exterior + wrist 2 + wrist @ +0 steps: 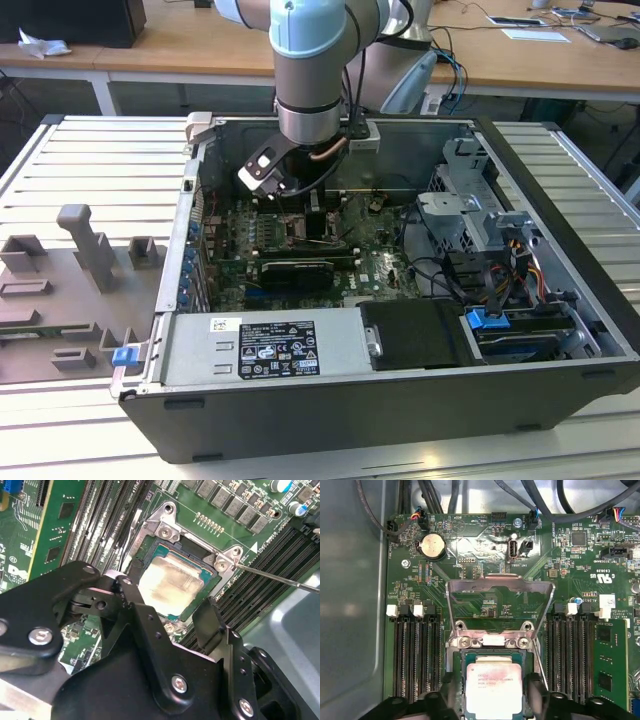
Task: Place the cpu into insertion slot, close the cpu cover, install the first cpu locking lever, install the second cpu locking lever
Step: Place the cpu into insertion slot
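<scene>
Since the cpu (493, 690) lies flat and square in the insertion slot (167, 530), pale metal face up, the first of the four steps reads as done or very nearly so. Item, gripper (493, 702): black fingers (207, 617) spread, one on each side of the chip and just beside its edges, with nothing pinched as far as both wrist views show; whether a pad grazes the chip's edge cannot be told. Item, cpu cover (500, 582): silver frame with cut-out centre, swung up on its hinge at one edge of the slot and standing open, clear of the chip; not yet closed. Item, locking lever (275, 576): thin bright rod, free, angled out from a corner of the slot across the memory slots (415, 655); not latched. Surroundings: green motherboard (485, 550) with coin battery (432, 546), inside the open computer case (400, 400) on a slatted table (90, 150); in the exterior view the arm (310, 80) reaches straight down into the case. Outstanding, by this reckoning: the cover and both levers, since neither lever can hold a cover that stands open.
</scene>
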